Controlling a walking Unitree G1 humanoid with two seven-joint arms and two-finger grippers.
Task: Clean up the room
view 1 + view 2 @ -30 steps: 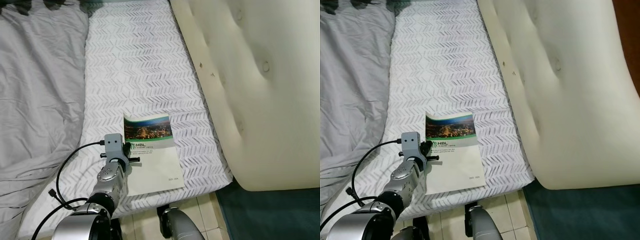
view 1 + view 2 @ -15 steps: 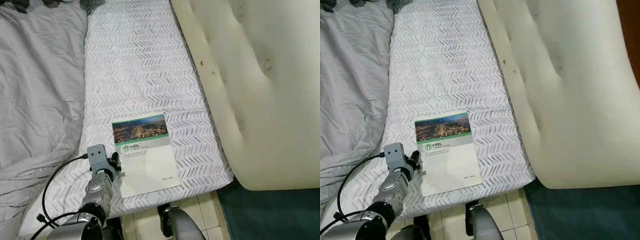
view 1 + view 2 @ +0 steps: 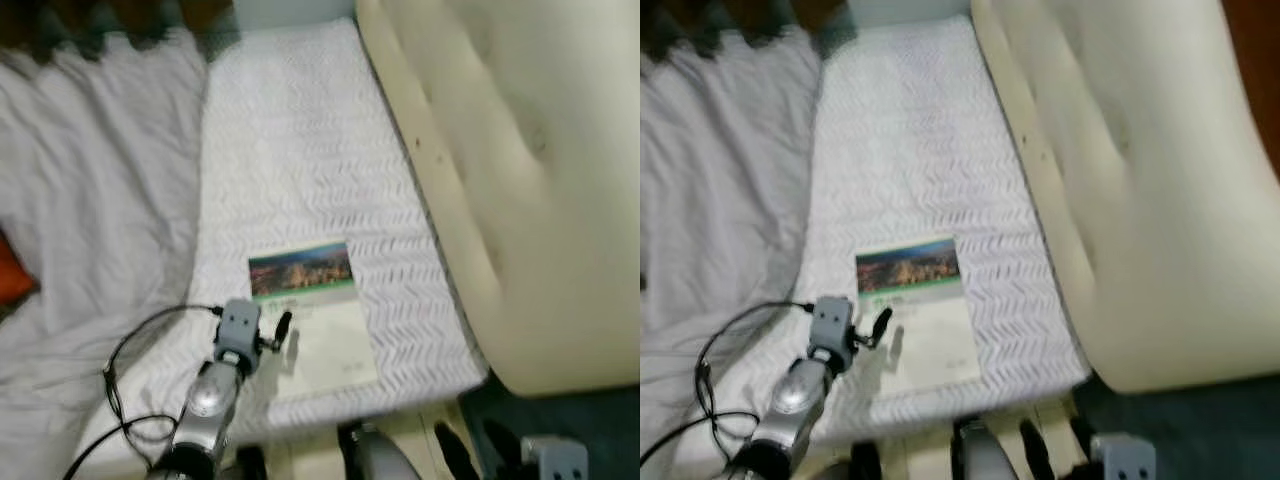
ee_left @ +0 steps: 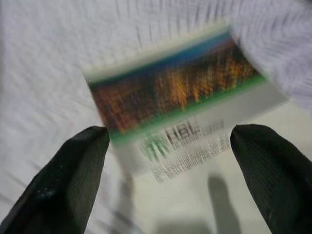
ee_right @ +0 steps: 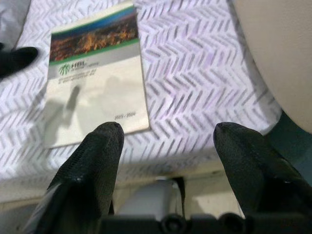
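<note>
**A:** ok so where's the booklet (image 3: 310,310) at?

**B:** lying flat on the bed (image 3: 300,160), near the side edge, on the white chevron sheet. Photo band at its far end, pale cover toward the robot. Grey duvet (image 3: 90,220) to its left, cream padded headboard on the right.

**A:** and the pincers?

**B:** left pincer (image 4: 170,161) hovers just over the booklet's left edge, fingers spread wide apart, holding nothing. Right pincer (image 5: 168,156) hangs off the bed's side, fingers apart too, empty.
</note>
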